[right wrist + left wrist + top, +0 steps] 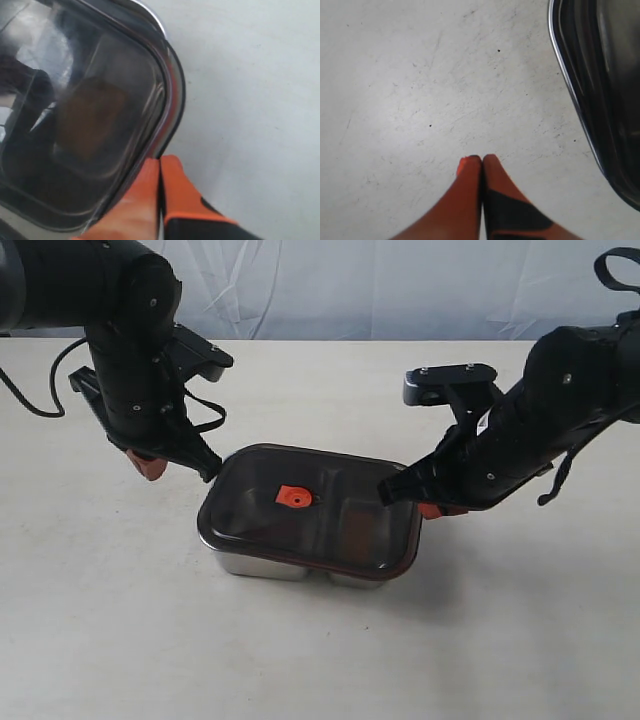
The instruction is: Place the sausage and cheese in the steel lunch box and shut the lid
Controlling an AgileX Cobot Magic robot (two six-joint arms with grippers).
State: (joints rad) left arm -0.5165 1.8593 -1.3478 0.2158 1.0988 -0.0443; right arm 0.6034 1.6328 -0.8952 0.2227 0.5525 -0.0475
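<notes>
The steel lunch box (pixel 262 565) stands mid-table with the dark smoky lid (pixel 330 515) lying flat on it, its orange tab (pixel 293 497) facing up. Through the lid (pixel 100 75) a dim orange-brown block shows, the cheese (pixel 90 120). The sausage is hidden under the dark lid. My left gripper (pixel 150 466) hangs shut and empty just off the box's left corner, over bare table (pixel 482 157). My right gripper (pixel 435 510) is shut, and its tips (pixel 160 159) rest at the lid's right edge.
A black cable (pixel 40 400) trails across the table at the far left. A pale backdrop (pixel 400 285) runs behind the table's far edge. The box's steel rim (pixel 565 65) passes close beside the left fingers.
</notes>
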